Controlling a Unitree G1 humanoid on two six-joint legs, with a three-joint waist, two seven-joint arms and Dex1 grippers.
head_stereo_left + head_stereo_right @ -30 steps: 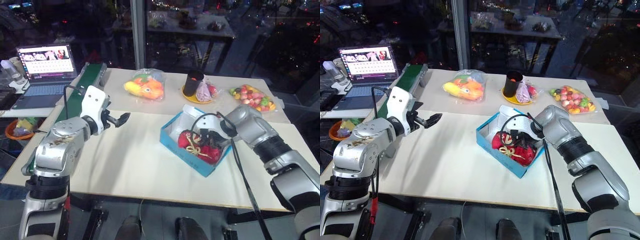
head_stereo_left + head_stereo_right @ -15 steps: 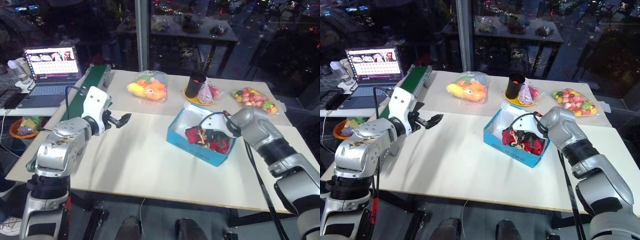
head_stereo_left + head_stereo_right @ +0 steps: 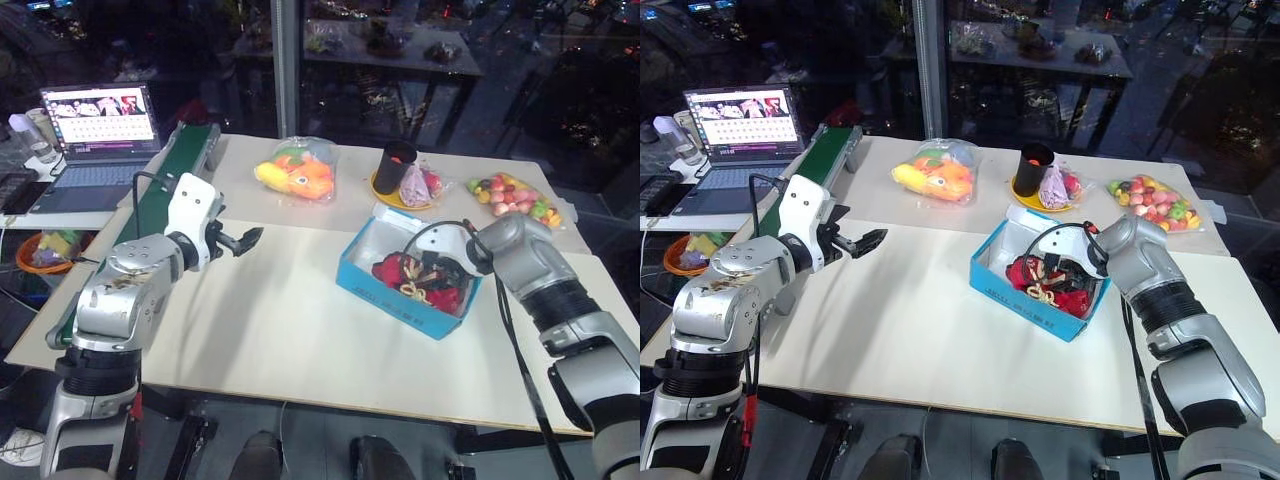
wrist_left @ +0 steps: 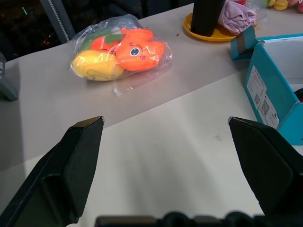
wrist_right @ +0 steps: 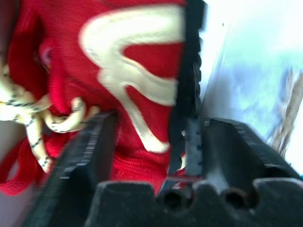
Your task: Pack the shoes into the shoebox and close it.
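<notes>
Right claw (image 5: pixel 158 142) just sprung wide, fingers straddling red shoes (image 3: pixel 1050 285) inside blue shoebox (image 3: pixel 1025 305); looks released, lid next; left claw (image 4: pixel 165 165) idling wide above tabletop (image 3: pixel 270 320).

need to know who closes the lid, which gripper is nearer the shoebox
Right. The right gripper is inside the shoebox, down at the red shoes. The left gripper hovers over bare table well to the box's left.

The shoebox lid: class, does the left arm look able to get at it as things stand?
Probably yes. The left gripper hangs open above bare table, nothing standing between it and the shoebox; whether its reach stretches to the lid is unclear.
</notes>
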